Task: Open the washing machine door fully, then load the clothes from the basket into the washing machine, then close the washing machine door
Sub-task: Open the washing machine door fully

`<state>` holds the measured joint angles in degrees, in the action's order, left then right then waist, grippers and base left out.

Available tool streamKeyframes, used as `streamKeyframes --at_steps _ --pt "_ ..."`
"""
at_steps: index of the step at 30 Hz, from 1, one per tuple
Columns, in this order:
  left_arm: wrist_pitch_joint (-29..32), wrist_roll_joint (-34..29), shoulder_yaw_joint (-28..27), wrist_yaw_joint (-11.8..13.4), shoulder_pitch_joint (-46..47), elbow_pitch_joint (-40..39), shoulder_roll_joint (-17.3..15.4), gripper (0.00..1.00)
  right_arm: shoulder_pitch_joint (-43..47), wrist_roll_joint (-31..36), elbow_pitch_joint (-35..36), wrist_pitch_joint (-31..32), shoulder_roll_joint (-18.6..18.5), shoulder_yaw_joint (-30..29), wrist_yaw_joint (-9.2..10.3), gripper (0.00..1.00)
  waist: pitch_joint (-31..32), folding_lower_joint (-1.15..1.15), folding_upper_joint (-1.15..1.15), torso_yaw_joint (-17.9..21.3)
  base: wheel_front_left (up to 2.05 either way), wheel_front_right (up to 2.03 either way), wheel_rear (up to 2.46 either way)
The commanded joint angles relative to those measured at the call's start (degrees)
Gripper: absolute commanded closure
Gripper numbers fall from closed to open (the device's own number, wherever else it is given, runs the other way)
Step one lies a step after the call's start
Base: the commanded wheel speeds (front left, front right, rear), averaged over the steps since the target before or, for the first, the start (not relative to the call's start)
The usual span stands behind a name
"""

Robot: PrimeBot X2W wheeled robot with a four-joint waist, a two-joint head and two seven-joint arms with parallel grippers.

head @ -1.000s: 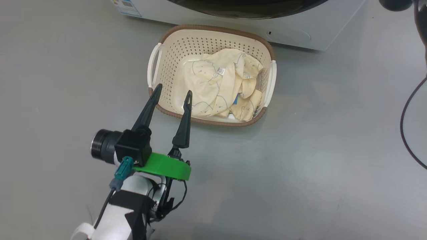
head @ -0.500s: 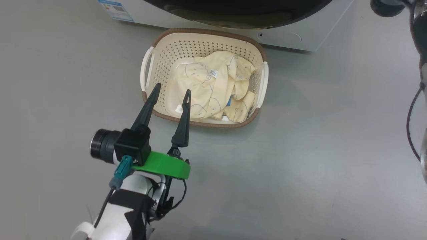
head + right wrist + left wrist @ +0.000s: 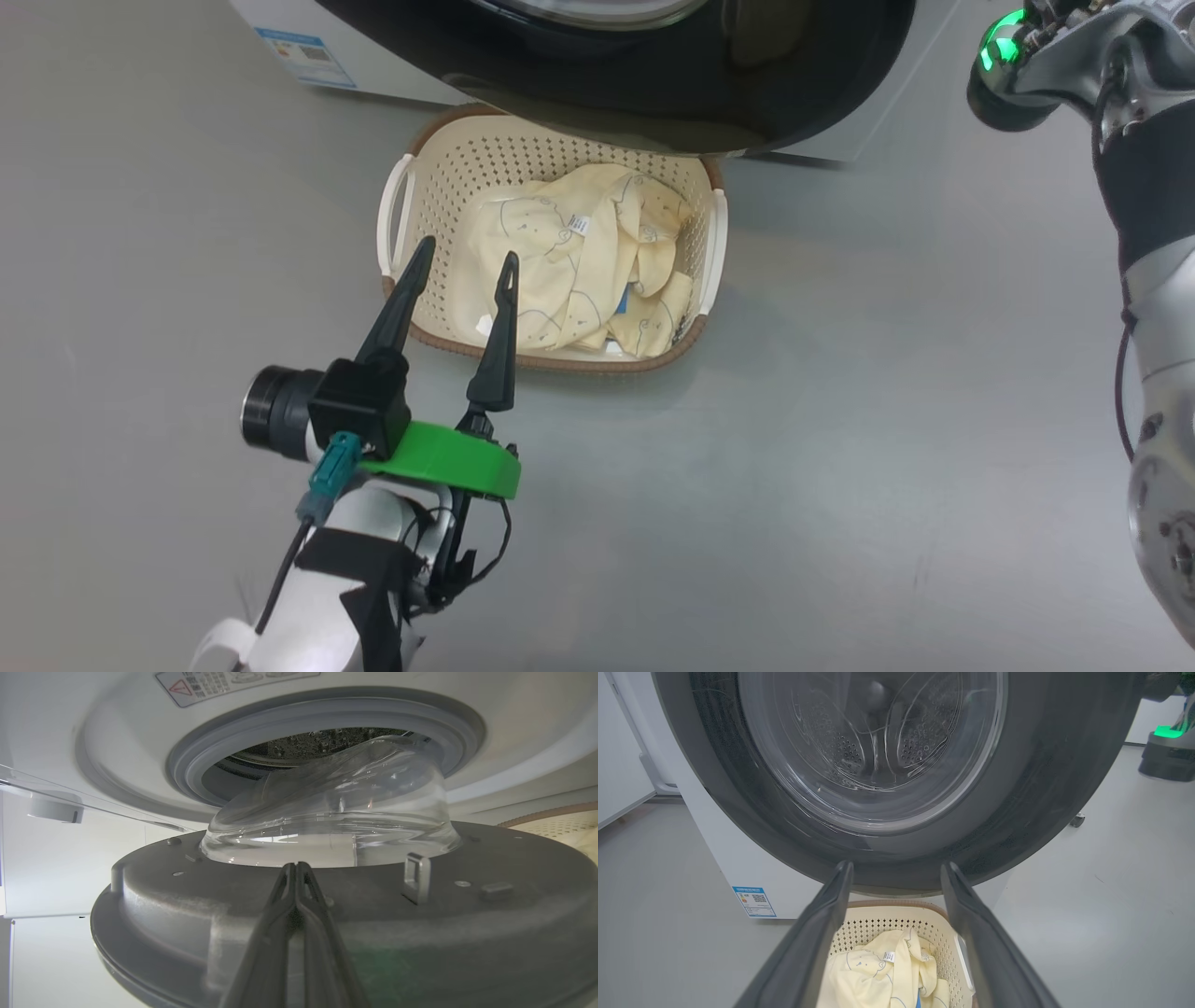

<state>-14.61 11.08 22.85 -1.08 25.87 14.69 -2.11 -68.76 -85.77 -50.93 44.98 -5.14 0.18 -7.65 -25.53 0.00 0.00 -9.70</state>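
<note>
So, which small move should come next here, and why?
Probably the right gripper, shut and pointing at the inner face of the washing machine door, should push that door wider. The door is only partly open: its glass bowl stands close to the grey gasket, and its rim overhangs the basket holding the clothes, with the open left gripper hovering beside.

The smooth, pale grey floor (image 3: 840,420) carries a large white front-loading washing machine (image 3: 724,858). Just in front of its base stands a small cream perforated plastic basket (image 3: 457,159), upright, with a brown woven-look rim and white side handles.
</note>
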Motion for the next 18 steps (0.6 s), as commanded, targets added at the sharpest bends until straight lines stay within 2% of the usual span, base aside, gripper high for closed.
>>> streamKeyframes --at_steps 1,9,18 --pt "-0.39 -0.41 -2.06 -0.35 0.16 -1.56 -0.76 0.00 0.25 -1.02 2.68 1.28 2.22 0.92 0.16 1.00 0.27 0.00 0.00 0.12 0.00 0.00 0.00" --pt "-0.39 -0.64 -2.82 -0.45 -0.76 -1.11 -0.76 0.00 7.18 -8.28 12.11 4.45 2.25 6.06 0.16 1.00 1.53 0.00 0.00 1.13 0.00 0.00 0.00" --pt "-0.39 -0.87 -3.28 -0.55 -0.83 -0.49 -0.76 0.00 15.70 -14.48 23.51 3.75 2.25 14.72 0.16 1.00 2.29 0.00 0.00 1.89 0.00 0.00 0.00"
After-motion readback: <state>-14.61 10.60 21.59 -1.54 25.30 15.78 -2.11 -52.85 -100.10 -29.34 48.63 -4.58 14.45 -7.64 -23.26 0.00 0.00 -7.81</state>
